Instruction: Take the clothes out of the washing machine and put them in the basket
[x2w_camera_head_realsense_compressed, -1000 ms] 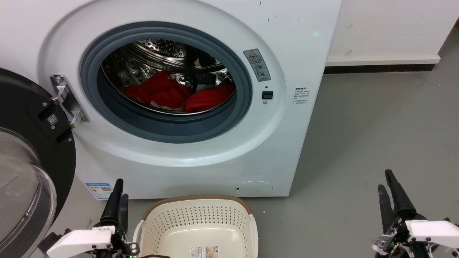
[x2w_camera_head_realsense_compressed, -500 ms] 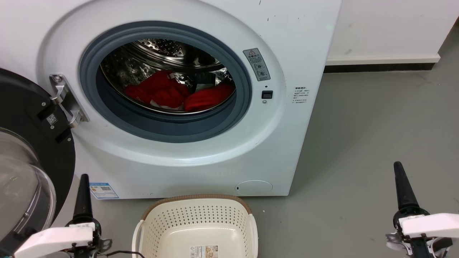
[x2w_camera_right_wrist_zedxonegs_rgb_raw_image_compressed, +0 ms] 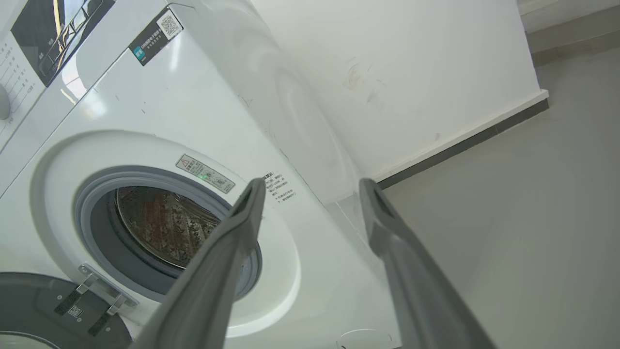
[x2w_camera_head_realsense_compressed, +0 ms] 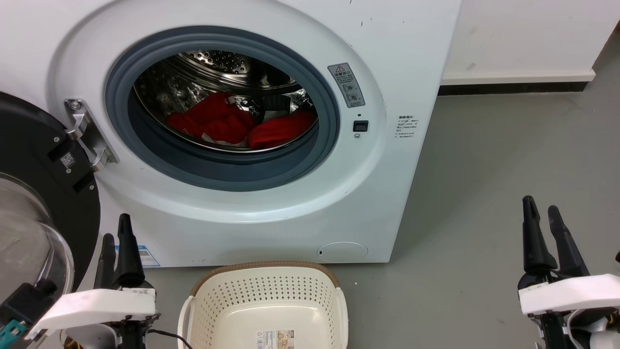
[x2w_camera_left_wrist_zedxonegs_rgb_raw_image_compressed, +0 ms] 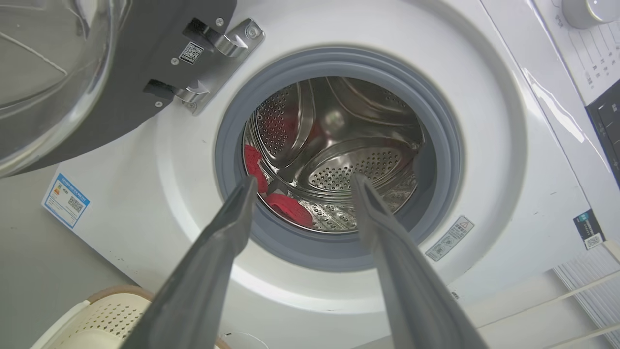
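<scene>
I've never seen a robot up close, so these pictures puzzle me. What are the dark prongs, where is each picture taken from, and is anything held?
The dark prongs are the robot's two-fingered hands. The wide picture comes from its head camera: the left hand and right hand show low down, both open, holding nothing. The other two come from wrist cameras looking along each hand's fingers. Ahead stands a washing machine with its door swung open and red clothes in the drum. A cream basket sits on the floor before it.
</scene>
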